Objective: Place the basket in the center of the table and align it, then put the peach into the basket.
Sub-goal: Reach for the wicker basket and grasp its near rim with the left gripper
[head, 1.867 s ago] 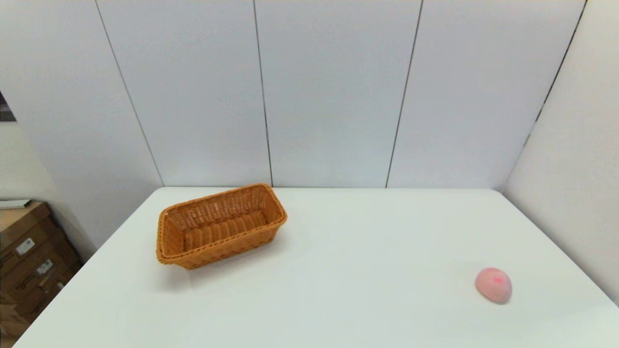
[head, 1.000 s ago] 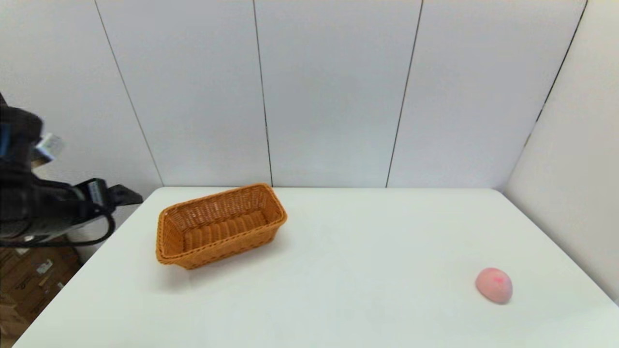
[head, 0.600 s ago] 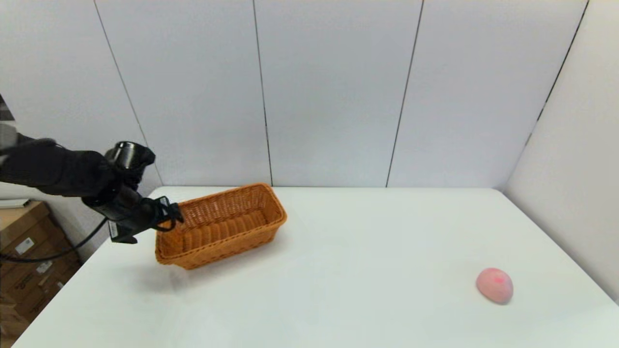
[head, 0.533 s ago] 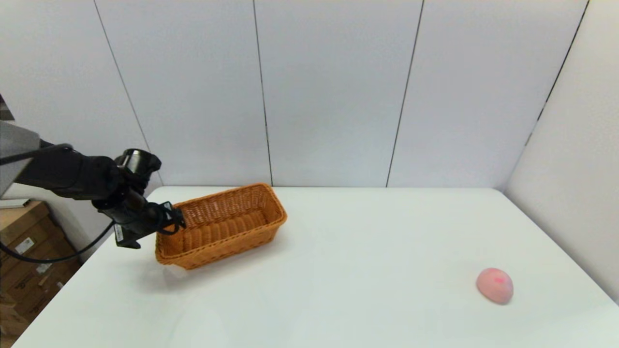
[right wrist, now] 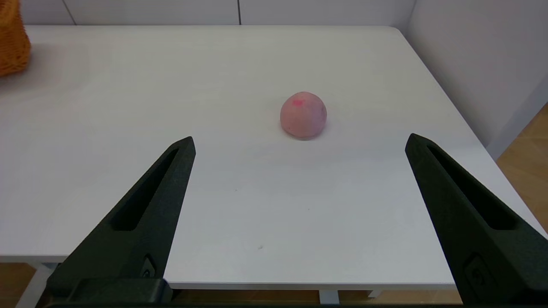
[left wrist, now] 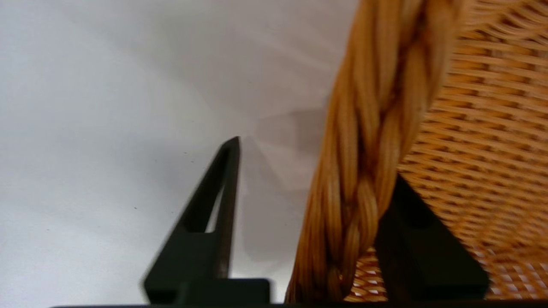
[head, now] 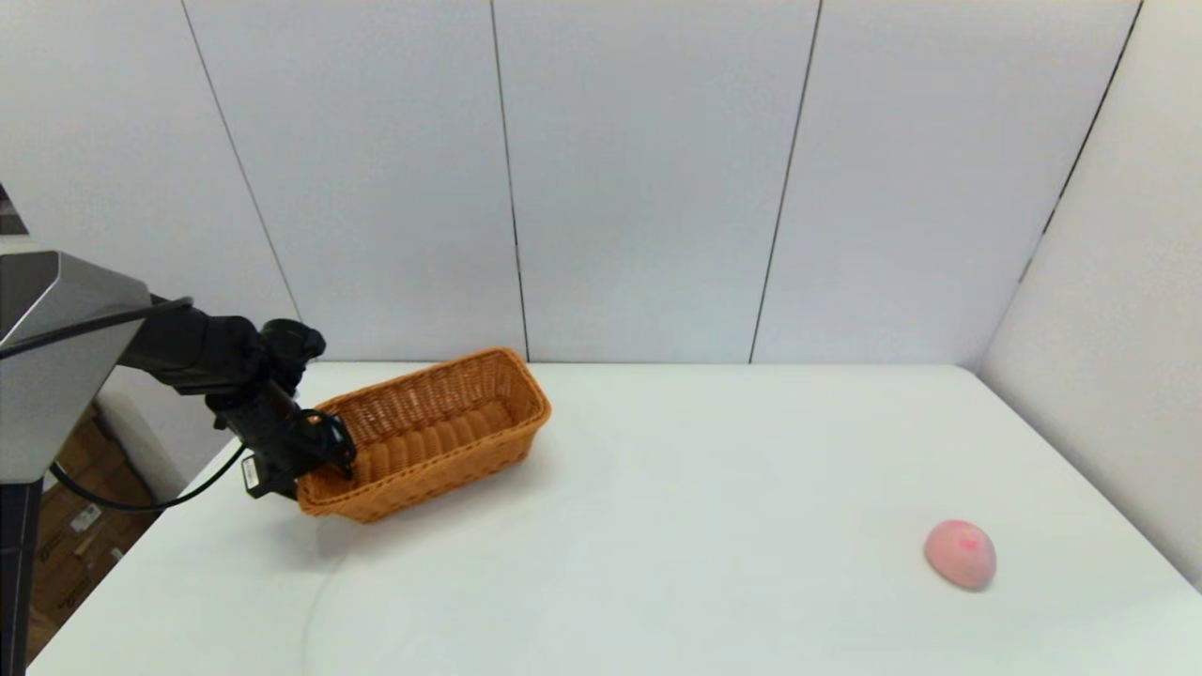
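Observation:
The orange-brown wicker basket [head: 441, 441] lies at an angle on the far left of the white table [head: 657, 526]. My left gripper [head: 324, 458] is open at its left end. In the left wrist view it [left wrist: 317, 162] straddles the braided rim [left wrist: 376, 107], one finger outside with a gap and one inside the basket. The pale pink peach [head: 960, 554] rests at the near right of the table. My right gripper [right wrist: 299, 137] hangs open beyond the table's near edge, a short way off the peach [right wrist: 303, 114]. It is out of the head view.
Cardboard boxes [head: 66, 535] stand on the floor left of the table. White wall panels close the back and the right side. A corner of the basket [right wrist: 10, 42] shows far off in the right wrist view.
My left arm came in from the left and lowered onto the basket's left end. The basket shifted slightly. The peach stayed put.

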`<state>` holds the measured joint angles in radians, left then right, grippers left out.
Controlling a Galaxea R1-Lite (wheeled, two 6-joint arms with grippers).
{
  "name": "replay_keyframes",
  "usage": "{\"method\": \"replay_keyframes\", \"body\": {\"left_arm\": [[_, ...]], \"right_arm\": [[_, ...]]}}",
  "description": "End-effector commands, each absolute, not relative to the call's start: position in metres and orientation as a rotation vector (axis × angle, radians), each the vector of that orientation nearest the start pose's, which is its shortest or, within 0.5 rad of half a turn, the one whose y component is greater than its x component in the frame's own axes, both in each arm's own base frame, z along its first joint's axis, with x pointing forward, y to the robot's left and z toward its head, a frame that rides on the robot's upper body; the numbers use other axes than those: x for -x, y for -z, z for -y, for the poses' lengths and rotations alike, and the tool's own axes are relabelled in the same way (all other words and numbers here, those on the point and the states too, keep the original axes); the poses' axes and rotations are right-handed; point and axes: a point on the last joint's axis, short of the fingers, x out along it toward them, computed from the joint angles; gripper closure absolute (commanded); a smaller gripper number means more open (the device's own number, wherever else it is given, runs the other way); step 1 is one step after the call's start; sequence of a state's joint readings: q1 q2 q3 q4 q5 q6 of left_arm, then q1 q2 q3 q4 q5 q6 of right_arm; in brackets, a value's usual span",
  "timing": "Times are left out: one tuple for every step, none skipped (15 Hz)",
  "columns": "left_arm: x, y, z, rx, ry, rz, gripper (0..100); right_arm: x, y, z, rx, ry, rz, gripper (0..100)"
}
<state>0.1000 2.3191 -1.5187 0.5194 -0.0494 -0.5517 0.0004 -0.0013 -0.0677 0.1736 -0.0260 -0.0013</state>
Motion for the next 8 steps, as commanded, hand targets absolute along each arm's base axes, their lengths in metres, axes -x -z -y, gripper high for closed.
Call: {"method": "replay_keyframes", "body": {"left_arm": [[-0.404, -0.057, -0.04, 0.581, -0.402, -1.251, 100], [-0.404, -0.058, -0.039, 0.6, -0.399, -1.25, 100], [-0.404, -0.06, -0.038, 0.612, -0.387, -1.247, 100], [-0.404, -0.064, -0.038, 0.626, -0.372, -1.241, 100], [-0.404, -0.066, -0.036, 0.644, -0.357, -1.238, 100], [-0.403, -0.069, -0.034, 0.668, -0.327, -1.242, 100], [-0.402, -0.072, -0.034, 0.692, -0.295, -1.244, 100], [-0.399, -0.077, -0.032, 0.719, -0.258, -1.261, 100]], "right_arm": [[0.029, -0.076, 0.001, 0.003, 0.024, -0.107, 0], [0.029, -0.076, 0.001, 0.003, 0.026, -0.107, 0], [0.029, -0.076, 0.001, 0.004, 0.024, -0.107, 0], [0.029, -0.076, 0.001, 0.004, 0.024, -0.107, 0], [0.029, -0.076, 0.001, 0.004, 0.024, -0.107, 0], [0.029, -0.076, 0.001, 0.004, 0.024, -0.107, 0], [0.029, -0.076, 0.001, 0.006, 0.024, -0.107, 0], [0.029, -0.076, 0.001, 0.006, 0.023, -0.107, 0]]}}
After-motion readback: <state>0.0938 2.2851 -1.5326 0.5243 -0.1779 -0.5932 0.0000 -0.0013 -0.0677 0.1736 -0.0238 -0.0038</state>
